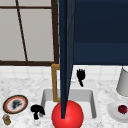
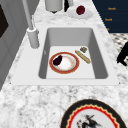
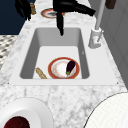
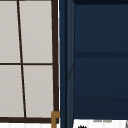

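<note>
My left hand (image 1: 37,110) hovers over the counter at the sink's front left corner, fingers loosely hanging, holding nothing; it shows near the jar in the right side view (image 3: 23,8) and at the edge of the left side view (image 2: 122,55). My right hand (image 1: 80,76) floats above the back of the sink (image 1: 93,105), open, fingers spread and one pointing down (image 3: 67,8). In the sink lies a red-rimmed plate (image 2: 72,68) carrying an eggplant (image 2: 57,60), with a breadstick (image 2: 83,56) and a small brown lump (image 2: 83,49) beside it.
An open dark blue cabinet door (image 1: 65,50) stands edge-on above the sink. A red round thing (image 1: 67,115) shows in front of the sink in the front view only. Left counter: patterned plate (image 1: 15,103) and small jar (image 1: 6,120). Right counter: white plate with a red fruit (image 1: 122,109), grey cylinder (image 1: 123,81). Faucet (image 2: 32,35) behind.
</note>
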`<state>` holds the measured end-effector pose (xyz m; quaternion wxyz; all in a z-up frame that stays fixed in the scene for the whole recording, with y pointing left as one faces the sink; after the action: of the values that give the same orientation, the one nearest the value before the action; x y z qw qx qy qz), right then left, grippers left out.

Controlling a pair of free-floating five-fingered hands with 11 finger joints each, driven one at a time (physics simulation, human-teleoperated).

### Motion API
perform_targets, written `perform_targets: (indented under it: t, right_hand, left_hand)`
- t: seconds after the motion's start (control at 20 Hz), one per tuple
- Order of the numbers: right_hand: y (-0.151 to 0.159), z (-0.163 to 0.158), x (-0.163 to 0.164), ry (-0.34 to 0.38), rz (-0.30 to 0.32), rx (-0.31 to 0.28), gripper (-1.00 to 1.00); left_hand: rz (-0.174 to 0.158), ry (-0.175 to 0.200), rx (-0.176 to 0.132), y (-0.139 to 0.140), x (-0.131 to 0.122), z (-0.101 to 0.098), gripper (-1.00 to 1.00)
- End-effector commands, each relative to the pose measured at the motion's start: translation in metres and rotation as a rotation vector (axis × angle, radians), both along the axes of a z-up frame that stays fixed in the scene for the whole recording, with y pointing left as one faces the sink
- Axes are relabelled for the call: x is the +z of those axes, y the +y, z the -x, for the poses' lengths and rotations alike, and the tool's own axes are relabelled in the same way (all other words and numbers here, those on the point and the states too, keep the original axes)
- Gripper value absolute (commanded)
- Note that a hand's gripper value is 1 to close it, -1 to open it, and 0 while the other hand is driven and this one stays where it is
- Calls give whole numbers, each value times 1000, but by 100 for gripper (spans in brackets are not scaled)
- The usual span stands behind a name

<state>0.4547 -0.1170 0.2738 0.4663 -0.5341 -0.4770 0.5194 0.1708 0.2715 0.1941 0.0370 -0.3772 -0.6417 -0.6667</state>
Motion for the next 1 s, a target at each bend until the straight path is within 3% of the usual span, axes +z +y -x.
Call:
perform_targets:
  t: [0.0, 0.25, 0.95]
  right_hand:
    - [13, -17, 0, 105, 10, 0, -100]
    - [25, -37, 4, 162, 13, 4, -100]
    - [51, -94, -16, 463, 23, -25, -100]
  left_hand:
    - [0, 0, 0, 0, 0, 0, 0]
    - [0, 0, 0, 0, 0, 0, 0]
    - [0, 0, 0, 0, 0, 0, 0]
